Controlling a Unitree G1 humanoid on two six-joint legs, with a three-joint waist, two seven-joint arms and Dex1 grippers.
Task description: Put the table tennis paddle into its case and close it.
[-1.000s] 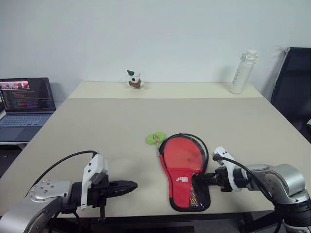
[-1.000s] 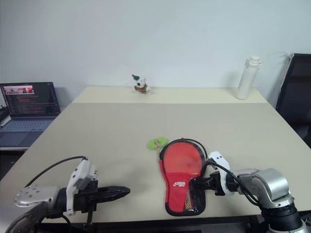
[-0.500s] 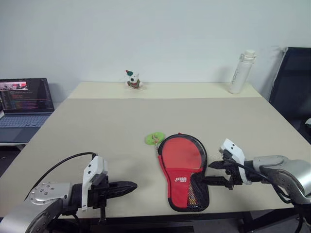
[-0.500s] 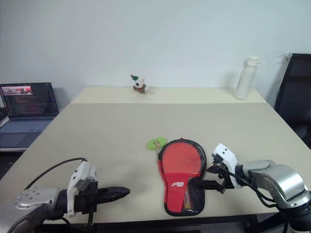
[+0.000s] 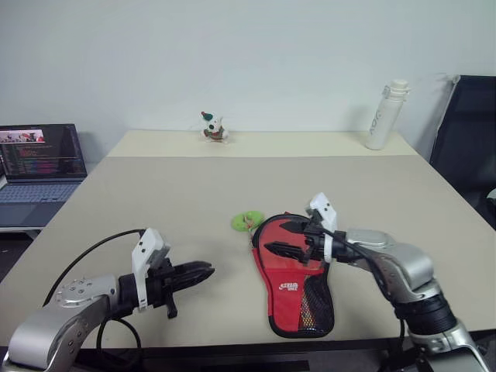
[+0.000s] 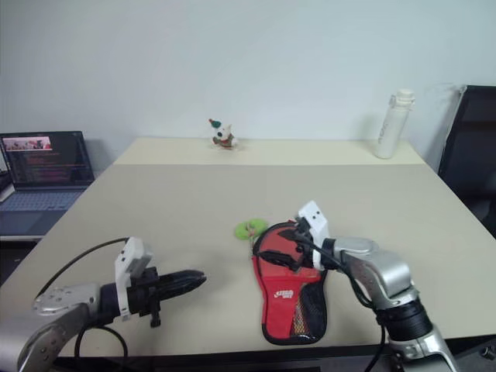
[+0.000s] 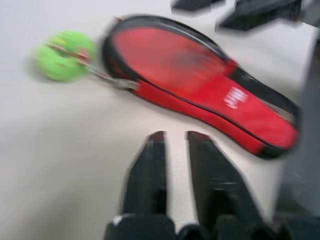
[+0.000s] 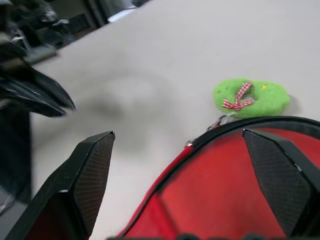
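Red rubber of the table tennis paddle (image 5: 288,246) sits inside the case (image 5: 304,310) on the tabletop (image 5: 194,194), where the right gripper (image 5: 285,238), jaws now spread, has swung over it, seemingly toward the zip, while the left gripper (image 5: 203,273) jaws part slightly.

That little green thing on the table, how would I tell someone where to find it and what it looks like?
Start at the beige table and find the red and black case lying near its front edge. At the case's rounded far end, on its left side, lies the green charm, a small flat fuzzy piece with a red and white checked bow. Nothing else on the table is green except the small figure's hat.
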